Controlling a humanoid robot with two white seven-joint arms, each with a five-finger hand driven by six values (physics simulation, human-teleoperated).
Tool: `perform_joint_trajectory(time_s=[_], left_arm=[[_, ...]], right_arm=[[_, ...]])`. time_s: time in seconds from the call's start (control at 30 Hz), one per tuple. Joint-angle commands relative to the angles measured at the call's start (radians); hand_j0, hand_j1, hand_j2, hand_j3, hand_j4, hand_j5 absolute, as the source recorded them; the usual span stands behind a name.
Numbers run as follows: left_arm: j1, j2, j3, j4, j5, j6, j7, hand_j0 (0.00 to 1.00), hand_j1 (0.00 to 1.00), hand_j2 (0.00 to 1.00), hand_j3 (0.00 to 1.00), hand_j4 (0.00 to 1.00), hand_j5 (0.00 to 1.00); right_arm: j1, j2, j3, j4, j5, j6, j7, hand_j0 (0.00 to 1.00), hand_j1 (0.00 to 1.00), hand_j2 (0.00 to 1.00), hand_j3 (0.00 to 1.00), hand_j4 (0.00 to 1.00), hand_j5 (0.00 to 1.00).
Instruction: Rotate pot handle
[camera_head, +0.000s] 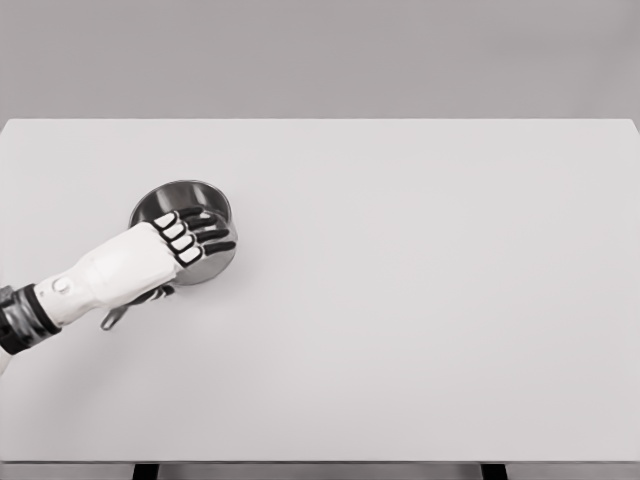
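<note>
the pot (170, 200) sat on the table (420, 300), left of the middle and toward the far side. its handle (115, 318) ran down-left toward the near edge, mostly hidden under the arm, with only the tip showing. the left hand (185, 238) lay over the pot's near rim, palm down, fingers (205, 235) stretched out side by side across the opening. it seemed to grip nothing, though contact with the rim was hard to judge from above.
</note>
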Motion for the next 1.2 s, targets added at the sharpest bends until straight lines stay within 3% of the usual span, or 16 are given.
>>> perform_joint_trajectory(time_s=[0.0,1.17], left_arm=[[0.002,0.007,0.004,0.005,0.007,0.000,0.008,1.00,1.00,1.00,1.00,1.00,1.00],[0.009,0.048,0.105,0.125,0.007,0.000,0.010,1.00,1.00,1.00,1.00,1.00,1.00]], right_arm=[[0.000,0.000,0.000,0.000,-0.001,0.000,0.000,1.00,1.00,1.00,1.00,1.00,1.00],[0.000,0.000,0.000,0.000,-0.001,0.000,0.000,1.00,1.00,1.00,1.00,1.00,1.00]])
